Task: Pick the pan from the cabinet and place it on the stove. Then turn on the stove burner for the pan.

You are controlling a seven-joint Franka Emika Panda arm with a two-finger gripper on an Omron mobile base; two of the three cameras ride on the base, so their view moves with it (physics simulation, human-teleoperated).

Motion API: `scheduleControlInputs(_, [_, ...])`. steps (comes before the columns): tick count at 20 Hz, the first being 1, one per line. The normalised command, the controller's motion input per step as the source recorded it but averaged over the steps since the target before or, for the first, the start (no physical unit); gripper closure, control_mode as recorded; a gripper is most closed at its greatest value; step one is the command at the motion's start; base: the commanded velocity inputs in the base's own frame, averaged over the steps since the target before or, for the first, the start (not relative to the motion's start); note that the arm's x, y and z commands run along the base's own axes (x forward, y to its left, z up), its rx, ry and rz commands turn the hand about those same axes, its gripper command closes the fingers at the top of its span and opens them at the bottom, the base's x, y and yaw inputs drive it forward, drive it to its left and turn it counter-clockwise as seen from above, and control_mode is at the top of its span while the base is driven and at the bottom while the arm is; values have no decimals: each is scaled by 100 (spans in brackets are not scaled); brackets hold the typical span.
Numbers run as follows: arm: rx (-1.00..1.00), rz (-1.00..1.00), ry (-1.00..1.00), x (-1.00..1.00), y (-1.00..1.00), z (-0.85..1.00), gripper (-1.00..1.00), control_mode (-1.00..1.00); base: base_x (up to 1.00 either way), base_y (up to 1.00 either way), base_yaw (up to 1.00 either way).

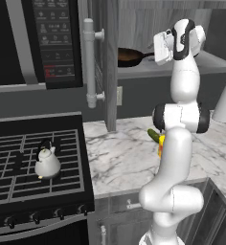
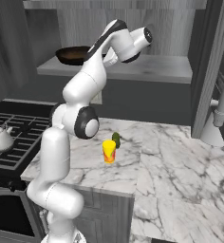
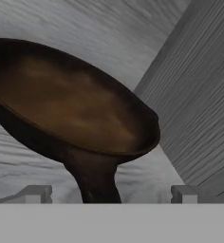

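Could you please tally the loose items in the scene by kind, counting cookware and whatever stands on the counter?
Pan: 1
Kettle: 1
Yellow cup-like item on the marble counter: 1
Green vegetable-like item beside it: 1
White tapered item on the counter: 1
Total: 5

No text, label, brand, number or sign is showing legibly on anything. The microwave [image 1: 38, 43], hanging above the stove [image 1: 36, 167], is carrying a control panel [image 1: 55, 40] on its right side; that panel is showing rows of small pale marks and one small red patch low down, all too blurred to read. The knobs [image 1: 45, 215] along the front of the stove are bearing no markings that can be made out.
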Motion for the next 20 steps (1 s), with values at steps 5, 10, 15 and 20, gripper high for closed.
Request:
scheduleControlInputs(5, [0,0,0,2,0,-32,-100,-100,0,0,0])
scheduleControlInputs(10, [0,0,0,2,0,-34,-100,-100,0,0,0])
scheduleControlInputs(15, [0,0,0,0,0,-37,-100,-100,0,0,0])
scheduleControlInputs(20, [0,0,0,0,1,-44,100,-100,0,0,0])
